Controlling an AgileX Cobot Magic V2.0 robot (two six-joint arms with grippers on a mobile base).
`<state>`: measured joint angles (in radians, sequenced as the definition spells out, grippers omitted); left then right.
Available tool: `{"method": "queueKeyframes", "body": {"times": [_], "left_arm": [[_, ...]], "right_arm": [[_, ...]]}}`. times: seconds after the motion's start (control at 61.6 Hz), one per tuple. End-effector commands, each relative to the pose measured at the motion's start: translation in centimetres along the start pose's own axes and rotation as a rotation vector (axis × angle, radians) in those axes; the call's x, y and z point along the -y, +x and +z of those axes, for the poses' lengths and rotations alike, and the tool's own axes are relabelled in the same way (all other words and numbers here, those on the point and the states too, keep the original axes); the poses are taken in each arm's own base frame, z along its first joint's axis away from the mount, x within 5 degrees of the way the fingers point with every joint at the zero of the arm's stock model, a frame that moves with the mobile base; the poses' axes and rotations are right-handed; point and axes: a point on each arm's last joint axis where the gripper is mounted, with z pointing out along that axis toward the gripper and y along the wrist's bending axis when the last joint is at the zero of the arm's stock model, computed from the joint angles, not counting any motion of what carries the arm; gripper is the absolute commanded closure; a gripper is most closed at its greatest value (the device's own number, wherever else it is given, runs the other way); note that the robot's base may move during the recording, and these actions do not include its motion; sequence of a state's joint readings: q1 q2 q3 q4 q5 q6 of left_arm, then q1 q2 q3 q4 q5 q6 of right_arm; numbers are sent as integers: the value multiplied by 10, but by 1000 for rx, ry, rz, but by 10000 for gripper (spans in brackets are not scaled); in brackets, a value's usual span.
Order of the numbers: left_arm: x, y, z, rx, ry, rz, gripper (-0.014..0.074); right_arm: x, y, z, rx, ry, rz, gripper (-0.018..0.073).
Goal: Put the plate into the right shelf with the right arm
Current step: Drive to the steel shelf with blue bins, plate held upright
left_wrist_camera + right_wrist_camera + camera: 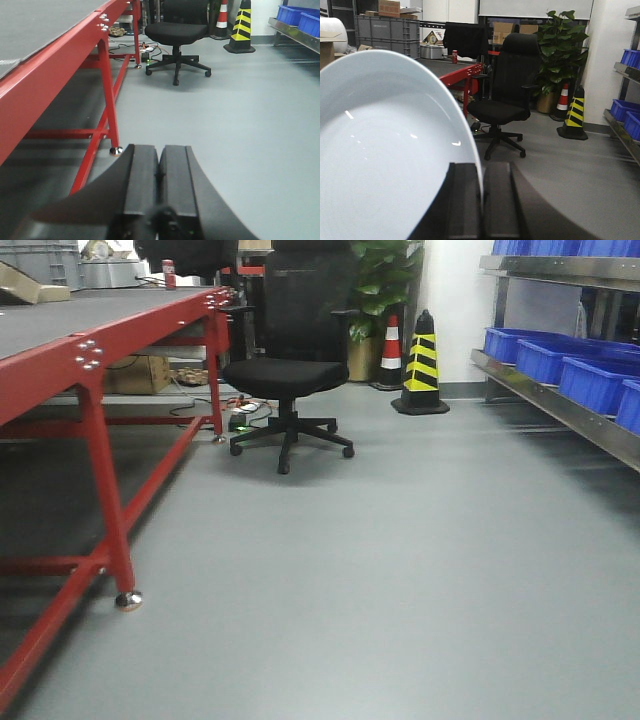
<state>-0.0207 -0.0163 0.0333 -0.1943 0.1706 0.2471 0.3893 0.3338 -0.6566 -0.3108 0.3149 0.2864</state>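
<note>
In the right wrist view a large pale blue-white plate (385, 150) fills the left half of the picture. My right gripper (481, 172) is shut on its rim, one black finger on each side of the thin edge. The plate stands nearly on edge, its hollow face turned left. The right shelf (560, 390), a metal rack with blue bins (570, 360), runs along the right wall in the front view and shows at the right edge of the right wrist view (625, 120). My left gripper (160, 155) is shut and empty, held low above the grey floor. Neither gripper shows in the front view.
A long red-framed table (100, 350) stands on the left. A black office chair (290, 370) sits ahead on the floor. A black-and-yellow cone (422, 365) and a red-and-white cone (391, 345) stand by a potted plant (380, 280) at the back.
</note>
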Motion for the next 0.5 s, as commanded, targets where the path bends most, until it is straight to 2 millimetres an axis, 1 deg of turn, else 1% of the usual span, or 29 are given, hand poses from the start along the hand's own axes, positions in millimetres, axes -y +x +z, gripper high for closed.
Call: {"method": "queueKeyframes", "body": {"times": [0.0, 0.487], "left_arm": [[-2, -5, 0, 82, -18, -10, 643], [-2, -5, 0, 82, -18, -10, 643]], "right_arm": [[-2, -17, -1, 108, -20, -22, 521], [-2, -17, -1, 108, -20, -22, 521]]}}
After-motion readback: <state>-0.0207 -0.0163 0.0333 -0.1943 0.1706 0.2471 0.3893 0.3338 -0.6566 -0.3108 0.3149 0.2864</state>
